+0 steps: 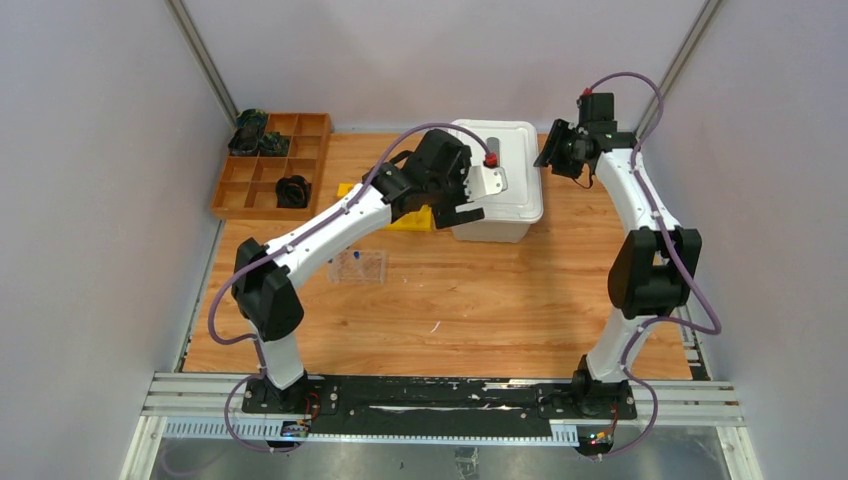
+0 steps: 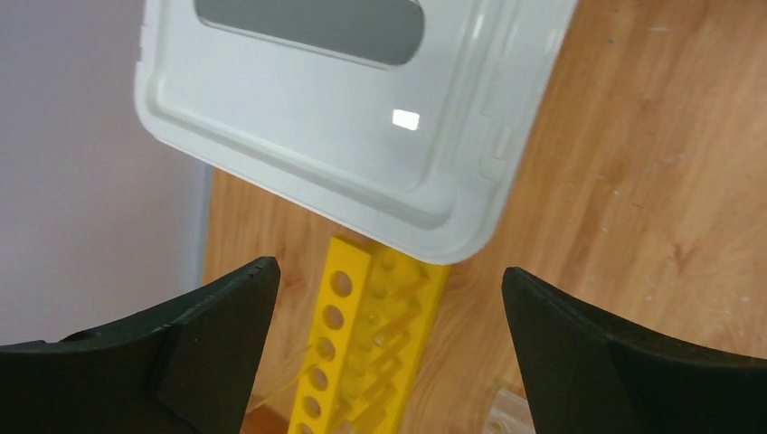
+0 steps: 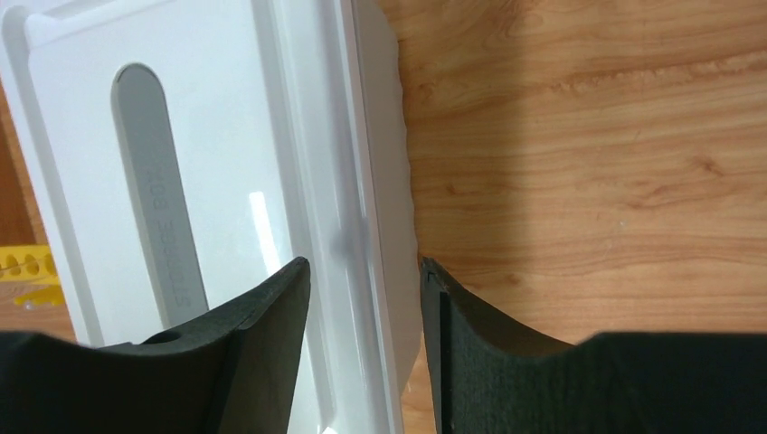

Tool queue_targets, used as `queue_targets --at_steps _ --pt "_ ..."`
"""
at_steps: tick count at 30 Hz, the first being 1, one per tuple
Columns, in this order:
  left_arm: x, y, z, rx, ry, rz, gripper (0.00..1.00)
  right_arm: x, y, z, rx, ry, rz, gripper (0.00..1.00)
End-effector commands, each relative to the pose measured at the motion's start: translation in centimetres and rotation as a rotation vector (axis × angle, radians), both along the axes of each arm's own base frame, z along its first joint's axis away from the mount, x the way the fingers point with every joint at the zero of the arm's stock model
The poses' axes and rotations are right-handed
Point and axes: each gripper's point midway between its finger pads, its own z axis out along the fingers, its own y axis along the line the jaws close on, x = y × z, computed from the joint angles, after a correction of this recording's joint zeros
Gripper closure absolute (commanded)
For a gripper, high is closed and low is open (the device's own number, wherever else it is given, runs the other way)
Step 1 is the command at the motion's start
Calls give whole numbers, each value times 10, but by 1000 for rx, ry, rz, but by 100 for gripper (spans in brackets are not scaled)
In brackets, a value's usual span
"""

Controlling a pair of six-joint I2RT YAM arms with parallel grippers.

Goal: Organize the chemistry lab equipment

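A clear plastic tube rack (image 1: 358, 266) holding small blue-capped tubes (image 1: 357, 256) lies on the wooden table left of centre. A white lidded storage box (image 1: 497, 180) stands at the back middle. My left gripper (image 1: 470, 198) hovers wide open by the box's left front corner. In the left wrist view the left gripper (image 2: 389, 267) holds nothing, with a yellow holed rack (image 2: 362, 344) below it. My right gripper (image 1: 552, 152) is at the box's right edge. Seen from the right wrist, the right gripper (image 3: 364, 264) stands open, its jaws astride the lid's rim (image 3: 348, 181).
A wooden compartment tray (image 1: 268, 165) with black objects sits at the back left. The yellow rack (image 1: 415, 222) lies against the box's left side, partly under my left arm. Grey walls close in on both sides.
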Motion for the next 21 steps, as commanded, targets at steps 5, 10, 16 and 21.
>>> queue_targets --at_steps 5,10,16,21 --pt "-19 0 -22 34 24 -38 0 30 -4 -24 -29 47 -33 48" --pt "21 1 -13 57 -138 71 0 34 -9 -37 -53 72 -49 48" --pt "39 -4 -6 47 -203 112 0 31 -10 -48 -58 95 -45 48" --pt "39 0 -30 86 -154 129 0 27 -10 -42 -63 86 -42 48"
